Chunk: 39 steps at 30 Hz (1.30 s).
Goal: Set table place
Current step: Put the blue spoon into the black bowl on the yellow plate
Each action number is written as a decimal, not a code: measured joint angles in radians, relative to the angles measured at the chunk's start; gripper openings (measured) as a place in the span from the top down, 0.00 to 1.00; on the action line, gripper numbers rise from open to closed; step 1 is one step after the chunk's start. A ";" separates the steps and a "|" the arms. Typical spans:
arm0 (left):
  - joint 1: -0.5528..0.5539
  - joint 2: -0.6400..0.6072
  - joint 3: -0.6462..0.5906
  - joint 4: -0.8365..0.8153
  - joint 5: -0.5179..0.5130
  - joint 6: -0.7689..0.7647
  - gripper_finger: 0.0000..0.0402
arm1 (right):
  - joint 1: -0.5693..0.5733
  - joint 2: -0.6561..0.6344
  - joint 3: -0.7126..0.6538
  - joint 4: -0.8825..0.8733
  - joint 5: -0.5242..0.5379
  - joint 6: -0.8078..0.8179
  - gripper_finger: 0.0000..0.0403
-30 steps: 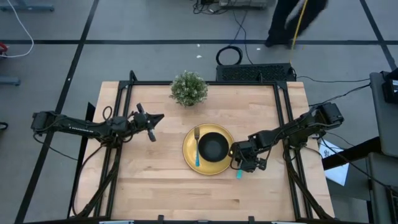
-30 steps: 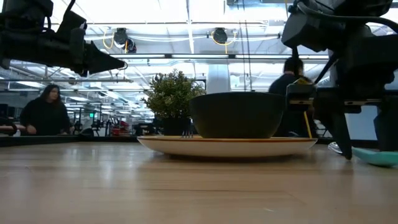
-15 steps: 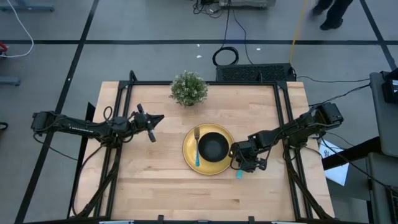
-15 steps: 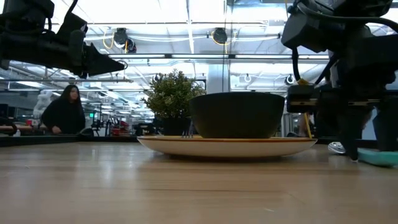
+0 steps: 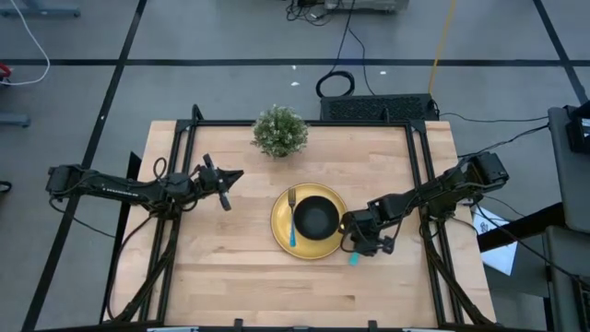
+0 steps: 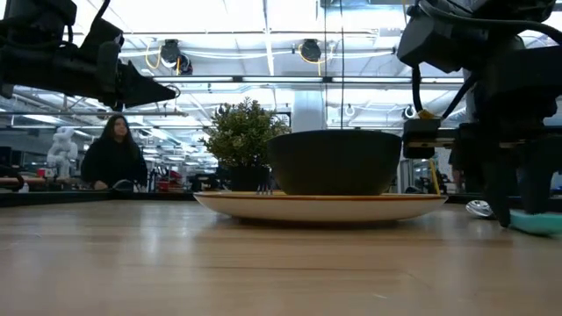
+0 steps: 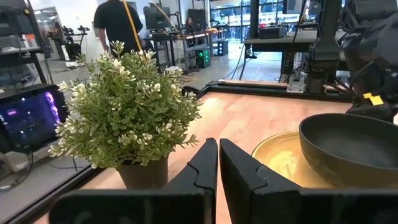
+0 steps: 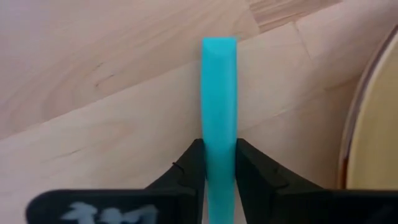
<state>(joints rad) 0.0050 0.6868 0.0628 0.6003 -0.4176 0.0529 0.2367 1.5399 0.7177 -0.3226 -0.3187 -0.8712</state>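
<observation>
A round yellow plate (image 5: 279, 224) lies mid-table with a black bowl (image 5: 316, 218) on it. A fork (image 5: 292, 221) with a light-blue handle lies on the plate's left part. My right gripper (image 5: 361, 242) is low at the plate's right rim, shut on the spoon's light-blue handle (image 8: 219, 93). The spoon's bowl is hidden under the gripper. My left gripper (image 5: 235, 173) is shut and empty above the table's left part, pointing toward the plant; it also shows in its wrist view (image 7: 217, 165). My right gripper pinches the spoon's light-blue handle (image 8: 219, 146) between its two fingers (image 8: 189, 165), on the handle's two long edges. The handle runs on past the fingertips toward the table's near edge. Its free end (image 6: 537, 221) is low at the tabletop; I cannot tell whether it touches.
A small bushy green potted plant (image 5: 279, 130) stands at the table's far edge. Bare light wood (image 5: 230, 277) lies near and left of the plate. The black frame (image 5: 424, 184) runs along the table's sides. A person (image 6: 112, 162) shows in the room beyond.
My right gripper has shifted a little with the spoon, staying low beside the plate's right rim; in the low view it now shows slightly farther right. The person in the room beyond has walked along.
</observation>
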 joint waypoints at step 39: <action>0.000 0.000 0.000 -0.052 0.025 -0.068 0.94 | 0.032 -0.160 0.335 -0.195 0.109 0.338 0.88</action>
<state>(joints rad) 0.0051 0.6868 0.0628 0.5478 -0.3930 -0.0148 0.2690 1.3800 1.0525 -0.5174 -0.2092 -0.5332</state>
